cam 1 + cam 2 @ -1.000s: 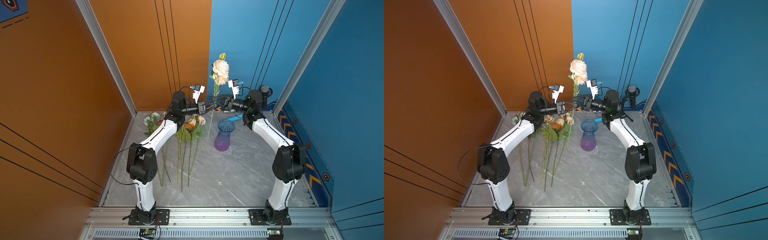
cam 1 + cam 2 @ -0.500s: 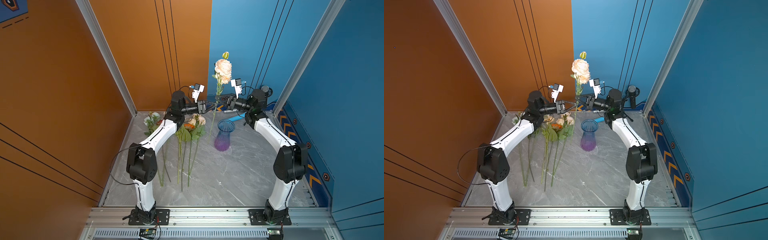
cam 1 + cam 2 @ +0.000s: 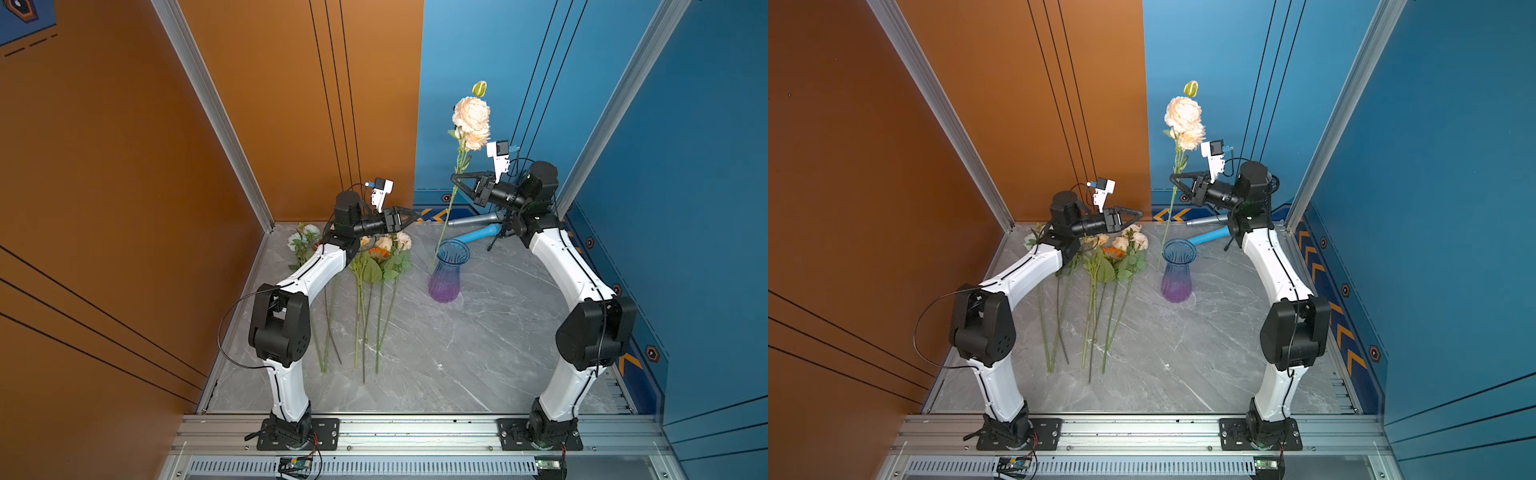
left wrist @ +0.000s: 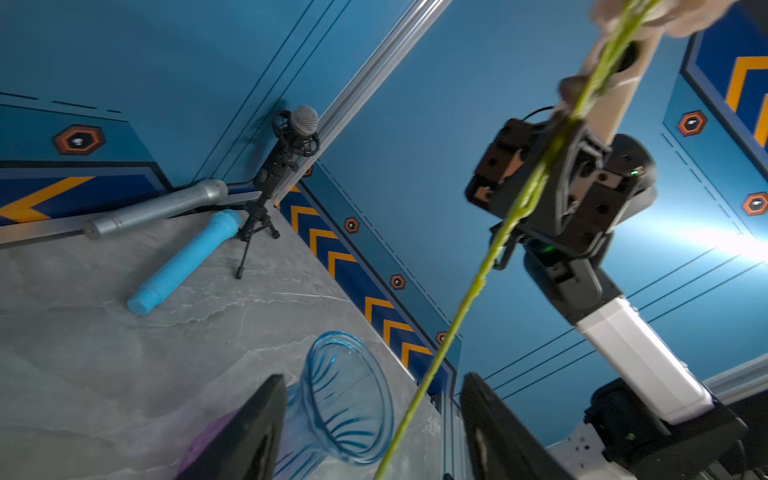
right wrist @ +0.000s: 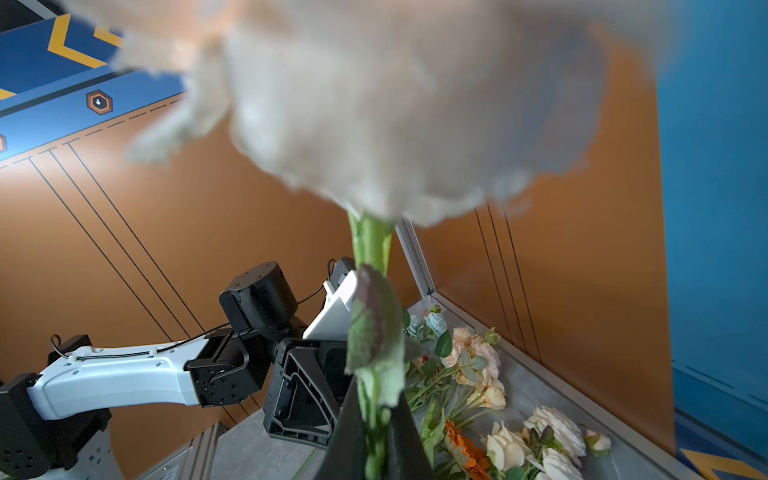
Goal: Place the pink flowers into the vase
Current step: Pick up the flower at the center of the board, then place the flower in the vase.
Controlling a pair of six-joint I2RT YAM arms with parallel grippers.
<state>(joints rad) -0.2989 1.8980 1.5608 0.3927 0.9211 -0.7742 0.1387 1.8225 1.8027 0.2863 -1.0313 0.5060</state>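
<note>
My right gripper [image 3: 456, 181] [image 3: 1174, 178] [image 5: 374, 419] is shut on the green stem of one of the pink flowers [image 3: 471, 120] [image 3: 1184, 121] and holds it upright, blooms high. The stem's lower tip shows just left of the vase's [image 3: 446, 270] [image 3: 1177, 270] neck, outside the glass. My left gripper [image 3: 415, 215] [image 3: 1138, 215] [image 4: 372, 378] is open, left of the stem and apart from it. In the left wrist view the stem [image 4: 478, 286] runs in front of the open jaws, past the vase's blue rim [image 4: 386, 399]. More pink flowers [image 3: 392, 241] [image 5: 478, 361] lie on the table.
An orange flower [image 3: 378, 252] and a white cluster [image 3: 305, 235] lie among the stems on the left half of the table. A grey microphone [image 3: 473, 219], a blue one [image 3: 473, 235] and a small tripod microphone [image 4: 291, 137] sit by the back right corner. Walls close three sides.
My left gripper has opened, let go of the stem and drawn back to the left. My right gripper has carried the flower a little up and to the right.
</note>
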